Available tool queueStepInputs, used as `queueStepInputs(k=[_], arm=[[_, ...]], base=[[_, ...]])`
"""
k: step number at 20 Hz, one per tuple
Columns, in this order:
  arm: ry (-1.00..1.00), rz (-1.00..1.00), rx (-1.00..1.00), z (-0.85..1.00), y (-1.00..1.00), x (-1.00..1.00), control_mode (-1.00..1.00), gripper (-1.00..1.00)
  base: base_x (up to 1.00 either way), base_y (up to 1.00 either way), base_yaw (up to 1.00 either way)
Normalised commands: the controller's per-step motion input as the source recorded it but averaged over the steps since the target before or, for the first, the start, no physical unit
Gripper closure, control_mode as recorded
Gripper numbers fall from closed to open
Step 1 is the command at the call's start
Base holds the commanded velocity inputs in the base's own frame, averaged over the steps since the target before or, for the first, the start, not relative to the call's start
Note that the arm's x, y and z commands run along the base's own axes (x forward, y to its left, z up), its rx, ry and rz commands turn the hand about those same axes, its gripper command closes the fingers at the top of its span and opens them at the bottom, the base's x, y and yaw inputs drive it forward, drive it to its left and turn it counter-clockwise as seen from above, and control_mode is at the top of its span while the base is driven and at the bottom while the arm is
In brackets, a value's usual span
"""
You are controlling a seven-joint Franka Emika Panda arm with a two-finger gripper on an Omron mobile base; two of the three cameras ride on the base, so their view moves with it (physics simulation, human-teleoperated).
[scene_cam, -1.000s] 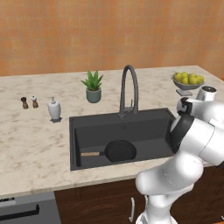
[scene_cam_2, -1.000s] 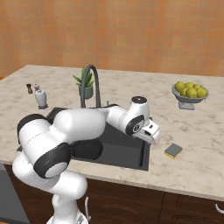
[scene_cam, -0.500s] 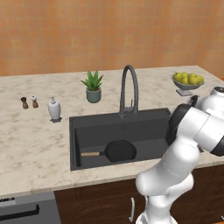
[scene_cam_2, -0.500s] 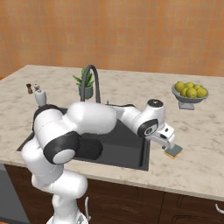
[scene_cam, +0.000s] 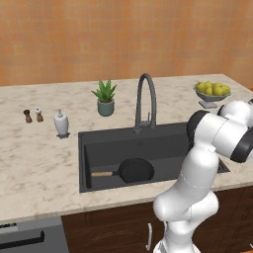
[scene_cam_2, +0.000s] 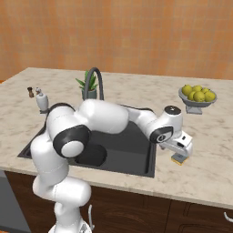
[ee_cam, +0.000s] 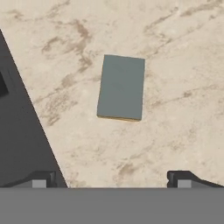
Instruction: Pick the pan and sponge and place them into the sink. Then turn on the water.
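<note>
Go down w/ end effector (ee_cam: 112, 178) fingers apart, straight onto small yellow, grey-green faced sponge (ee_cam: 121, 87) on worktop (ee_cam: 175, 65).

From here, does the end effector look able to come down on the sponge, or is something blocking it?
Probably yes. The end effector hangs open above the sponge, which lies flat, grey face up, on bare counter beside the sink. Nothing lies between the fingertips and it.

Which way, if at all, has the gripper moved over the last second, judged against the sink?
Yes. In the right base view the gripper has swung right, away from the sink and out over the sponge on the counter.
</note>
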Motion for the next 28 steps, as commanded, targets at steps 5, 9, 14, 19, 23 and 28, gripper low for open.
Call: queueStepInputs(k=[5,9,14,19,23,28], arm=[[0.0,0.01,0.0,-0.22,-0.28,0.07,-1.0,-1.0],[0.0,0.0,0.0,-0.16,-0.04,0.09,-1.0,-1.0],[0.0,-0.01,0.01,-0.02,0.0,0.11,-1.0,-1.0],[0.0,-0.02,0.0,-0.04,0.0,0.17,-1.0,-1.0],[0.0,0.0,0.01,-0.16,-0.03,0.03,-1.0,-1.0],[0.0,0.0,0.0,-0.22,0.0,0.06,-1.0,-1.0]], base=[[0.0,0.0,0.0],[0.0,0.0,0.0],[0.0,0.0,0.0],[0.0,0.0,0.0],[0.0,0.0,0.0],[0.0,0.0,0.0]])
